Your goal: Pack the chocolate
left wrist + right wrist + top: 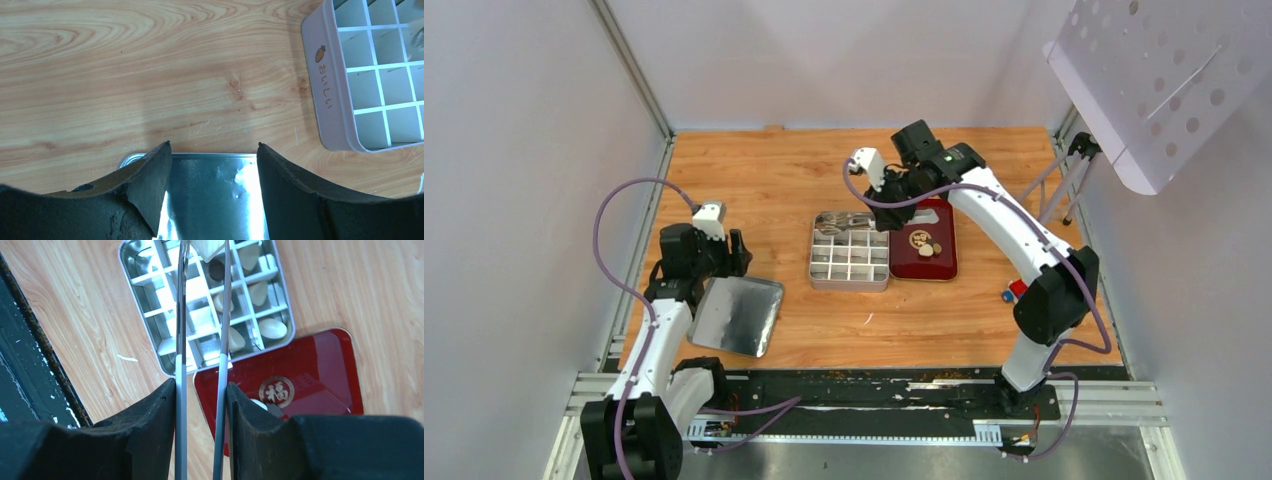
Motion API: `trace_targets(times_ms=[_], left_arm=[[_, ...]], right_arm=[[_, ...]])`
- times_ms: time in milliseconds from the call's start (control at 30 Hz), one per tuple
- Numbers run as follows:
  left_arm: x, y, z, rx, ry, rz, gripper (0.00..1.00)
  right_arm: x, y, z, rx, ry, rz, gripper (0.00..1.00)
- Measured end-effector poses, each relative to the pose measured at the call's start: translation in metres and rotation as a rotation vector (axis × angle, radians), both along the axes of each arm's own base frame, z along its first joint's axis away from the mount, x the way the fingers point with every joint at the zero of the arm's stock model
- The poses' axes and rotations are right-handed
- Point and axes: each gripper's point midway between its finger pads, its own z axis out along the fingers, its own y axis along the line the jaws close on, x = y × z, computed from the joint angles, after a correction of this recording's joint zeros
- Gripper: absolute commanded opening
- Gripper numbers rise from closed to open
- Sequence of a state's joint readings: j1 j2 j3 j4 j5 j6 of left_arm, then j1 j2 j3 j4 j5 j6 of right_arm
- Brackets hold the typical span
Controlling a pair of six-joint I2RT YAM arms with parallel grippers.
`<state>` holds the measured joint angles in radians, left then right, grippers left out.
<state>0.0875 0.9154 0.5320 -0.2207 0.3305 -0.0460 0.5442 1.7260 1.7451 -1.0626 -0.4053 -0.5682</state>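
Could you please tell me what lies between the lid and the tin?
Nothing does. Only bare wood of the table separates the lid from the tin. This shows most clearly in the left wrist view, and the top view agrees.

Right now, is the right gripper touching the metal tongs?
Touching. In the right wrist view the right gripper clamps the metal tongs, each finger pressed against a tong arm with no gap.
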Motion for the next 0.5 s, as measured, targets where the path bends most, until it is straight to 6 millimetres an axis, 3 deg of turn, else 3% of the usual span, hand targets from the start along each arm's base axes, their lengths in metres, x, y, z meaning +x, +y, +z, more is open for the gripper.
trace_targets(times_ms=[167,500], left_arm=[[-0.001,0.000,0.002,0.001,-0.006,0.000,0.71],[-0.001,0.000,0.003,0.001,-0.011,0.000,0.72]], right_arm=[[-0.005,0.020,-0.017,-0.019,0.036,0.049,0.18],[-0.006,0.024,-0.026,-0.037,0.048,0.057,0.22]])
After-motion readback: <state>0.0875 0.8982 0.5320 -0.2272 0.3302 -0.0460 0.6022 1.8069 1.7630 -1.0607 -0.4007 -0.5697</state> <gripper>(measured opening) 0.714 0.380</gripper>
